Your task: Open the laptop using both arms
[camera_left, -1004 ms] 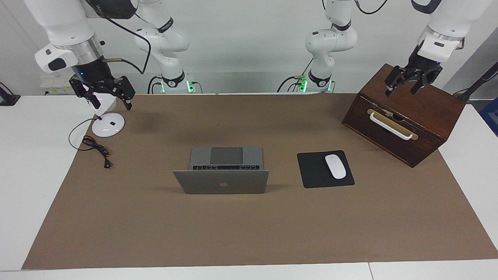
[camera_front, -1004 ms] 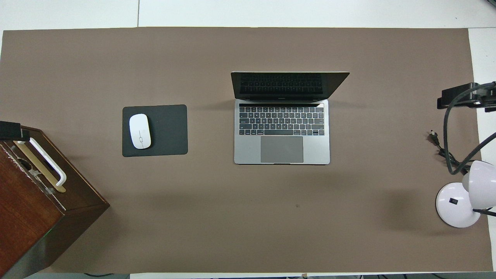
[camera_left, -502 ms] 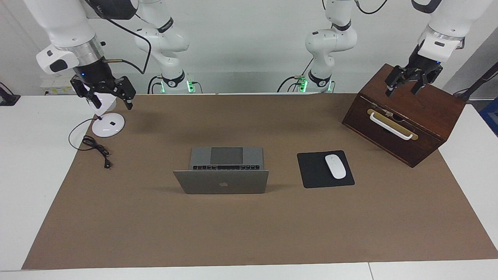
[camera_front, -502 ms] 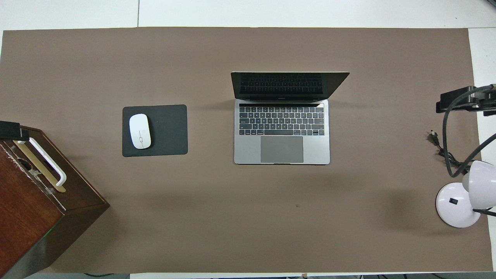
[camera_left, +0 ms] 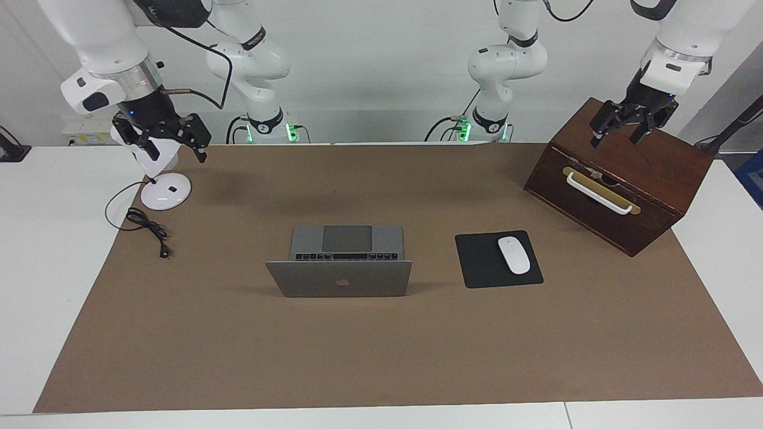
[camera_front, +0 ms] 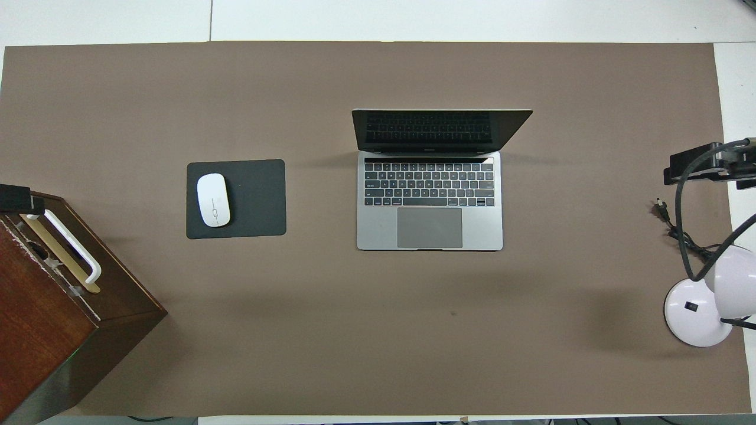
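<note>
The laptop (camera_left: 340, 262) sits open in the middle of the brown mat (camera_left: 381, 345) on the worktop (camera_left: 36, 238), lid raised, keyboard facing the robots. Beside the laptop, toward the left arm's end, a white mouse (camera_left: 514, 254) lies on a black pad (camera_left: 498, 259). The left tool (camera_left: 623, 128) hangs over the wooden box (camera_left: 620, 179), fingers spread, holding nothing. The right tool (camera_left: 173, 143) hangs beside the lamp (camera_left: 161, 179), well apart from the laptop, fingers spread and empty.
</note>
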You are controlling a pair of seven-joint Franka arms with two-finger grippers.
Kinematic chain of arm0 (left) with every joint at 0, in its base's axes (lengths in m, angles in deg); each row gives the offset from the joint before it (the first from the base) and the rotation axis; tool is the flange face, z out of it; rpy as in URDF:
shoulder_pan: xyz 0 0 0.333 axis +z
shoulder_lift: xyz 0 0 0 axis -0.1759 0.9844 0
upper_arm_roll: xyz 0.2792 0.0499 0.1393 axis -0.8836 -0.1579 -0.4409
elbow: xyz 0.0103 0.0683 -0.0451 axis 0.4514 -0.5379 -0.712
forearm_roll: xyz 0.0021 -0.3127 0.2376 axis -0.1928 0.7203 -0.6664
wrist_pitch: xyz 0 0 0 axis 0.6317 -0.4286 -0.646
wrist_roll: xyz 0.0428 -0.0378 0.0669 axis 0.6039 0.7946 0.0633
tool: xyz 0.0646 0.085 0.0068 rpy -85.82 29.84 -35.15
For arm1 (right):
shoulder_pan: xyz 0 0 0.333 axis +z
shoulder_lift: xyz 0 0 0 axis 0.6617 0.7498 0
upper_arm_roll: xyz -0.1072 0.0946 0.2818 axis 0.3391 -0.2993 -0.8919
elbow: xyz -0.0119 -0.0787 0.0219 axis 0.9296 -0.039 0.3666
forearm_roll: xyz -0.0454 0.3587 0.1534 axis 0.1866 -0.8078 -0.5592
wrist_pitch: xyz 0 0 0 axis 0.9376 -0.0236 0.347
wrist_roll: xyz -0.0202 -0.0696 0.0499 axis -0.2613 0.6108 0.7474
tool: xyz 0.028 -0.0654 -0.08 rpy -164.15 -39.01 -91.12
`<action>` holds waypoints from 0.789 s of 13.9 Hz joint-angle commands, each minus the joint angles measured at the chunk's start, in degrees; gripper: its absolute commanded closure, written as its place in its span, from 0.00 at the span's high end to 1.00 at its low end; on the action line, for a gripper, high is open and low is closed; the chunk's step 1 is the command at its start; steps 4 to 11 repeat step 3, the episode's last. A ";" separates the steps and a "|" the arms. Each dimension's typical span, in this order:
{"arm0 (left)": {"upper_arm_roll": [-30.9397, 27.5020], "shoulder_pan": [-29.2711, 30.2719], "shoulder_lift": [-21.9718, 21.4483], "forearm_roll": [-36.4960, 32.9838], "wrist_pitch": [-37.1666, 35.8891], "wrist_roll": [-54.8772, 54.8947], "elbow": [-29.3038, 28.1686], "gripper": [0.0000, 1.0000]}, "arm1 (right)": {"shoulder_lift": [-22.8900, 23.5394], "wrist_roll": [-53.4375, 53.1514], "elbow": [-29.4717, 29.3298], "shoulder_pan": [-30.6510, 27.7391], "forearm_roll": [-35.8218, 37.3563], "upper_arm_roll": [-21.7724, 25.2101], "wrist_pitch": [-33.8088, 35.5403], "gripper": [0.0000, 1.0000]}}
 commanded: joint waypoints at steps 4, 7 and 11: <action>0.38 0.47 0.99 -1.06 -0.56 -0.40 1.57 1.00 | -1.03 0.28 1.01 -0.38 0.10 -0.07 0.57 1.00; 0.38 0.47 0.99 -1.06 -0.56 -0.40 1.57 1.00 | -1.03 0.28 1.01 -0.38 0.10 -0.07 0.57 1.00; 0.38 0.47 0.99 -1.06 -0.56 -0.40 1.57 1.00 | -1.03 0.28 1.01 -0.38 0.10 -0.07 0.57 1.00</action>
